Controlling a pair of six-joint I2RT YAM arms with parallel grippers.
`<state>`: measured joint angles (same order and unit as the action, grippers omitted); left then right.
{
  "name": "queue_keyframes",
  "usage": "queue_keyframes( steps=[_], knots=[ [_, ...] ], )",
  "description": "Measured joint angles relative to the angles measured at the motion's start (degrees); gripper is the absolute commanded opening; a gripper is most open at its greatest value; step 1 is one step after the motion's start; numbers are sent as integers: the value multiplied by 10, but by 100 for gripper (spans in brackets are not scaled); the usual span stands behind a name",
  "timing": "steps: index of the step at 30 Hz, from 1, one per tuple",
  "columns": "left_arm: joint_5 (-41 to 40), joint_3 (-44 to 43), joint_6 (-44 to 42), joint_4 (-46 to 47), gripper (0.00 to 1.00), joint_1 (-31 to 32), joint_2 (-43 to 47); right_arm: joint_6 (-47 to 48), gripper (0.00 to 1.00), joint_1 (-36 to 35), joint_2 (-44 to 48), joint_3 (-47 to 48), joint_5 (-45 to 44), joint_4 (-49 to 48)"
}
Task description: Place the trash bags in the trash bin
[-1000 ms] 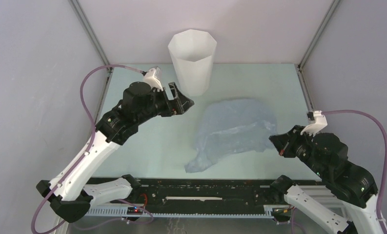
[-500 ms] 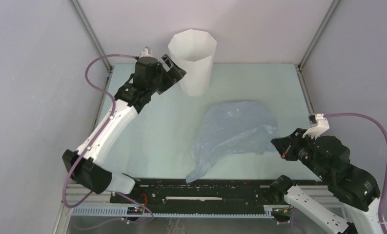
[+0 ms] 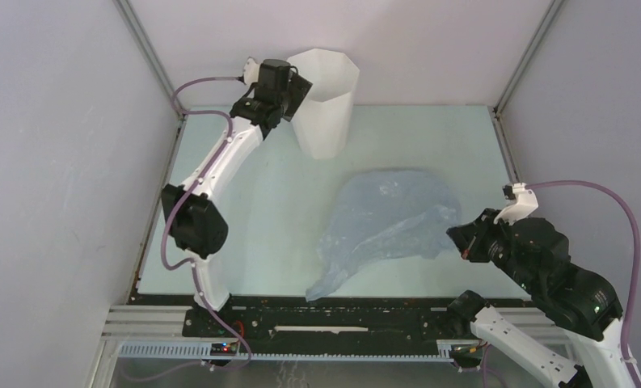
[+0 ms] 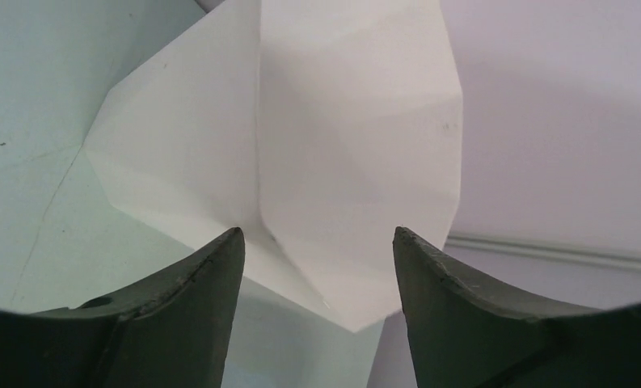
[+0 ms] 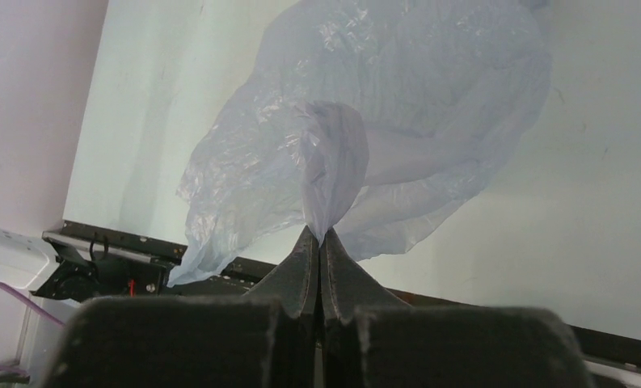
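- L gripper [image 4: 317,234] is hovering spread at bin [image 3: 326,101] left side, prob. for steadying it.
- R gripper [image 5: 321,236], nearside of bin, is pinching bag [image 3: 385,222] edge, ready for lifting.

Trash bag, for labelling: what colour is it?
The trash bag is translucent pale blue, clearest in the right wrist view.

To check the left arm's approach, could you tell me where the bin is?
In the top view, the bin stands midway along the far edge of the table, the left gripper at its left side and the bag nearer the arms.
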<state>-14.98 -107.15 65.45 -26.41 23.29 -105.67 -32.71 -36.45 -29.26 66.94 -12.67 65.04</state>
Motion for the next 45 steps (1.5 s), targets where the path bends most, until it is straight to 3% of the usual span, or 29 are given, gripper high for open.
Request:
queue_keyframes(
  steps=[6,13,16,24,28,40,45],
  knots=[
    [-35,-146,47,-131,70,-1,-96,0,0,1,1,0,-39,0],
    [-75,-187,57,-221,47,-1,-112,-4,0,1,9,0,-71,5],
    [-80,-205,54,-237,32,-1,-118,-5,0,1,11,0,-76,5],
    [-109,-228,-3,-277,3,-2,-118,-4,0,1,11,0,-73,4],
    [-114,-225,-53,-321,0,-2,-105,1,0,1,11,0,-66,3],
    [-113,-43,-179,-356,0,23,141,42,0,1,17,10,-48,-4],
    [-65,104,-199,-313,0,32,264,58,0,1,20,15,-47,-7]
  ],
)
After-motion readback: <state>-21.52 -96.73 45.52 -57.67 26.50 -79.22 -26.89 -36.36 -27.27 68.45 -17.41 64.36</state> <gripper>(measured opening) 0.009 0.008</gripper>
